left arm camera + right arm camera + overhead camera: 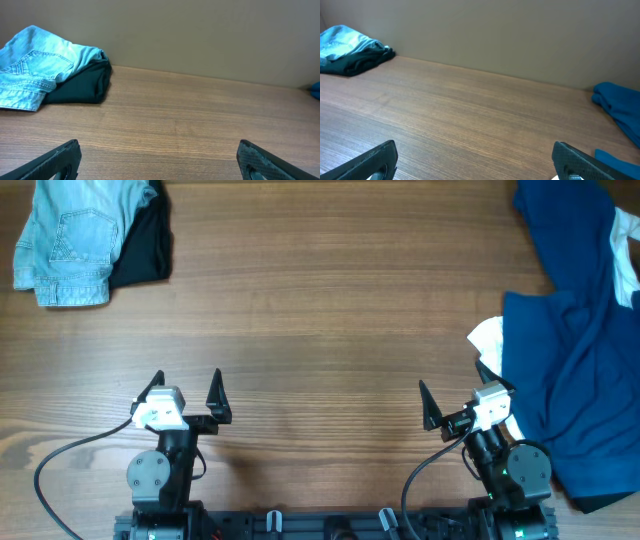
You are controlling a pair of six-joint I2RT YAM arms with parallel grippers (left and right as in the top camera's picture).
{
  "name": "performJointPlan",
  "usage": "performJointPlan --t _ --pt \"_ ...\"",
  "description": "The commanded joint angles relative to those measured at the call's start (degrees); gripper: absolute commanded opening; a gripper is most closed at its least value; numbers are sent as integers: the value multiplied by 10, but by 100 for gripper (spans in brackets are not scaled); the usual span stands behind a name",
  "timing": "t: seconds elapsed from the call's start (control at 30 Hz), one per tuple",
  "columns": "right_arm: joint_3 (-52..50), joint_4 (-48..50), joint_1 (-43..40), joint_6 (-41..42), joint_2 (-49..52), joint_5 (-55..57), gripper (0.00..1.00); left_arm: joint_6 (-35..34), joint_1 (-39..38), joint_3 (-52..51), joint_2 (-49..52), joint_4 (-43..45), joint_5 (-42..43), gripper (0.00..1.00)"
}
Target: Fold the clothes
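Note:
The clothes lie in two heaps. A dark blue T-shirt sprawls crumpled along the table's right side, with a white shirt poking out at its left edge. At the far left corner a pale denim piece rests partly over a black garment. My left gripper stands open near the front left, nothing between its fingers. My right gripper is open too, just left of the blue T-shirt's edge. The left wrist view shows the denim piece and black garment far ahead of the left gripper.
The wooden table stretches between the two heaps. A plain wall stands behind its far edge. In the right wrist view the blue T-shirt lies ahead right of the right gripper. A black cable loops by the left arm's base.

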Motion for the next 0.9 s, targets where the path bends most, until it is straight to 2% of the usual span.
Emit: performJointPlan --t 0.0,0.7,0.87 --pt "0 2 -3 7 -5 4 100 3 -3 -5 -6 0 -6 100" --pt "0 3 -3 2 -5 13 100 3 -3 -5 -6 0 -6 100" --pt "0 2 -3 22 -5 11 100 3 -3 -5 -4 0 -8 100"
